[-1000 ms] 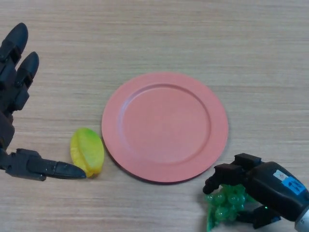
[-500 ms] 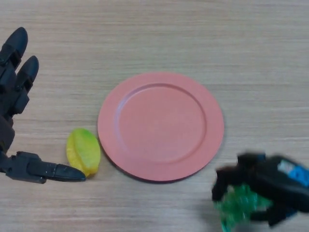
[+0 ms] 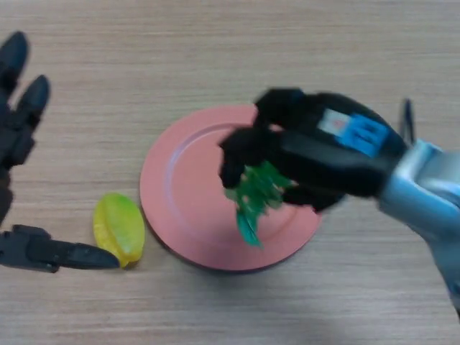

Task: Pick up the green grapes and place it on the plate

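Observation:
My right hand (image 3: pixel 316 154) is shut on the green grapes (image 3: pixel 255 195) and holds the bunch above the middle of the pink plate (image 3: pixel 180 194). The bunch hangs down from my curled fingers, its lower tip over the plate's near half. My hand covers the plate's right side. My left hand (image 3: pixel 18 144) is open at the far left of the table, its fingers straight and its thumb (image 3: pixel 65 254) pointing right.
A yellow-green fruit (image 3: pixel 119 228) lies on the wooden table just left of the plate, close to my left thumb's tip.
My right hand has risen from the table's near right corner and swung left over the plate, carrying the green grapes. My left hand has barely moved.

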